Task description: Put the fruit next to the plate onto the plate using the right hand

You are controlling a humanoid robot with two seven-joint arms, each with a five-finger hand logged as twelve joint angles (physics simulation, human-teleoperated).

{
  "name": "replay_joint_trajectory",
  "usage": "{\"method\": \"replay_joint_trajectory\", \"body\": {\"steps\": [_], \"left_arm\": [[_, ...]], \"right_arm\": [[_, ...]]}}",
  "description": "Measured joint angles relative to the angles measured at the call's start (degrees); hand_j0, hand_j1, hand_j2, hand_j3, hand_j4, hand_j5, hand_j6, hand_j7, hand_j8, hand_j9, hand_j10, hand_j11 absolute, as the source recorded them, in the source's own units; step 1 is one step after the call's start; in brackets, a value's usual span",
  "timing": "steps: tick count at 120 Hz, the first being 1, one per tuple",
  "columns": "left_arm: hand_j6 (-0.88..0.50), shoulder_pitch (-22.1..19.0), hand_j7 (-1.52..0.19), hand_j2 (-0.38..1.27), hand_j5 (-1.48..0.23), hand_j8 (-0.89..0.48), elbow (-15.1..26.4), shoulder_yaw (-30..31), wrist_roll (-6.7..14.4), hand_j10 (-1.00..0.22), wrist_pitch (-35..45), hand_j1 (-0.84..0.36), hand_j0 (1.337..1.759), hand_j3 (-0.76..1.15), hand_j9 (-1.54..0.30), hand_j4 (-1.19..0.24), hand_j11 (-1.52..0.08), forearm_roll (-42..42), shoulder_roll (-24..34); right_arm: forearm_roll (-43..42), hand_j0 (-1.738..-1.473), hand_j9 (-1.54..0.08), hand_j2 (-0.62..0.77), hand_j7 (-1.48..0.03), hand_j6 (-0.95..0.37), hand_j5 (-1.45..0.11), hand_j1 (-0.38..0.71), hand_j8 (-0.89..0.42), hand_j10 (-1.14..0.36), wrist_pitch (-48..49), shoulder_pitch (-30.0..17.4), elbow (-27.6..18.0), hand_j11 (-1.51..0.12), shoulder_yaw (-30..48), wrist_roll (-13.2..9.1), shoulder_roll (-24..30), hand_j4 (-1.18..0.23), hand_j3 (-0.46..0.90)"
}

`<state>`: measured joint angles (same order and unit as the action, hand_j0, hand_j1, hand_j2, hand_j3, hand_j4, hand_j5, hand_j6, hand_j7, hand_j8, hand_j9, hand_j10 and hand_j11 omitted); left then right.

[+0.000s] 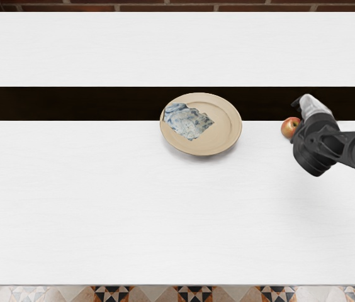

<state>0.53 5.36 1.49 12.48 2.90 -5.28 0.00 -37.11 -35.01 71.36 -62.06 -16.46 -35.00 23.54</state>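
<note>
One small, round, red-and-yellow apple (289, 128) is seen on the white bench (102, 201), well to the right of one round tan plate (228, 128) marked with a blue-grey patch (187, 121). One pale right hand (309, 108) on a dark arm is set against the apple's right side; whether it is clamped on the apple cannot be told.

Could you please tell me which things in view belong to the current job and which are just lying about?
Part of the job:
- apple, on the table to the right of the plate
- plate
- right hand, close beside the apple

Just there:
- blue-grey patch on the plate
- white table
- dark strip behind it
</note>
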Motion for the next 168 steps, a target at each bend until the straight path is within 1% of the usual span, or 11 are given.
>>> {"method": "replay_joint_trajectory", "body": {"steps": [44, 57, 73, 96, 111, 120, 130, 159, 163, 165, 168], "left_arm": [[-0.25, 0.0, -0.32, 0.05, -0.32, -0.25, 0.0, 0.0, 0.0, -0.25, 0.0, 0.06, 1.658, 0.0, -0.32, -0.25, -0.32, 0.0, 0.0], [-0.25, 0.0, -0.32, 0.05, -0.32, -0.25, 0.0, 0.0, 0.0, -0.25, 0.0, 0.06, 1.658, 0.0, -0.32, -0.25, -0.32, 0.0, 0.0], [-0.25, 0.0, -0.32, 0.05, -0.32, -0.25, 0.0, 0.0, 0.0, -0.25, 0.0, 0.06, 1.658, 0.0, -0.32, -0.25, -0.32, 0.0, 0.0], [-0.25, 0.0, -0.32, 0.05, -0.32, -0.25, 0.0, 0.0, 0.0, -0.25, 0.0, 0.06, 1.658, 0.0, -0.32, -0.25, -0.32, 0.0, 0.0], [-0.25, 0.0, -0.32, 0.05, -0.32, -0.25, 0.0, 0.0, 0.0, -0.25, 0.0, 0.06, 1.658, 0.0, -0.32, -0.25, -0.32, 0.0, 0.0], [-0.25, 0.0, -0.32, 0.05, -0.32, -0.25, 0.0, 0.0, 0.0, -0.25, 0.0, 0.06, 1.658, 0.0, -0.32, -0.25, -0.32, 0.0, 0.0], [-0.25, 0.0, -0.32, 0.05, -0.32, -0.25, 0.0, 0.0, 0.0, -0.25, 0.0, 0.06, 1.658, 0.0, -0.32, -0.25, -0.32, 0.0, 0.0], [-0.25, 0.0, -0.32, 0.05, -0.32, -0.25, 0.0, 0.0, 0.0, -0.25, 0.0, 0.06, 1.658, 0.0, -0.32, -0.25, -0.32, 0.0, 0.0], [-0.25, 0.0, -0.32, 0.05, -0.32, -0.25, 0.0, 0.0, 0.0, -0.25, 0.0, 0.06, 1.658, 0.0, -0.32, -0.25, -0.32, 0.0, 0.0], [-0.25, 0.0, -0.32, 0.05, -0.32, -0.25, 0.0, 0.0, 0.0, -0.25, 0.0, 0.06, 1.658, 0.0, -0.32, -0.25, -0.32, 0.0, 0.0], [-0.25, 0.0, -0.32, 0.05, -0.32, -0.25, 0.0, 0.0, 0.0, -0.25, 0.0, 0.06, 1.658, 0.0, -0.32, -0.25, -0.32, 0.0, 0.0]], "right_arm": [[0.1, -1.659, -0.44, -0.06, -0.44, -0.34, -0.44, 0.06, -0.34, -0.34, 0.0, -1.7, 4.4, -0.44, 0.0, 0.0, -3.2, -0.34, 0.0], [0.3, -1.673, -0.46, -0.2, -0.47, -0.36, -0.47, 0.05, -0.37, -0.37, 0.0, -1.9, 5.4, -0.46, 0.0, -0.1, -4.0, -0.37, 0.2], [0.8, -1.684, -0.53, -0.22, -0.55, -0.42, -0.54, 0.04, -0.44, -0.44, -0.1, -1.9, 6.1, -0.53, 0.2, -0.3, -4.6, -0.43, 0.22], [1.1, -1.7, -0.62, -0.06, -0.65, -0.5, -0.64, 0.09, -0.52, -0.53, -0.1, -1.7, 6.3, -0.61, 0.4, -0.5, -4.7, -0.51, 0.18], [1.4, -1.68, -0.71, 0.02, -0.74, -0.55, -0.73, 0.14, -0.56, -0.6, -0.1, -1.6, 6.2, -0.7, 0.5, -0.5, -4.7, -0.58, 0.23], [1.7, -1.698, -0.79, 0.05, -0.82, -0.5, -0.82, 0.17, -0.51, -0.66, 0.0, -1.5, 6.2, -0.77, 0.5, -0.5, -4.7, -0.63, 0.22], [2.1, -1.67, -0.9, 0.04, -0.92, -0.44, -0.92, 0.19, -0.44, -0.66, 0.2, -1.4, 6.1, -0.88, 0.6, -0.5, -4.6, -0.7, 0.32], [2.7, -1.679, -1.08, 0.16, -1.07, -0.33, -1.12, 0.24, -0.33, -0.58, 0.7, -1.2, 6.0, -1.07, 0.7, -0.3, -4.5, -0.75, 0.24], [2.7, -1.682, -1.1, 0.23, -1.08, -0.34, -1.13, 0.24, -0.34, -0.59, 0.7, -1.2, 6.0, -1.08, 0.9, -0.3, -4.4, -0.76, 0.17], [2.8, -1.662, -1.1, 0.27, -1.08, -0.34, -1.14, 0.25, -0.34, -0.59, 0.8, -1.2, 6.0, -1.09, 1.2, -0.3, -4.4, -0.76, 0.03], [2.8, -1.658, -1.12, 0.32, -1.09, -0.32, -1.15, 0.26, -0.33, -0.59, 0.8, -1.2, 6.0, -1.11, 1.5, -0.3, -4.3, -0.74, 0.0]]}}
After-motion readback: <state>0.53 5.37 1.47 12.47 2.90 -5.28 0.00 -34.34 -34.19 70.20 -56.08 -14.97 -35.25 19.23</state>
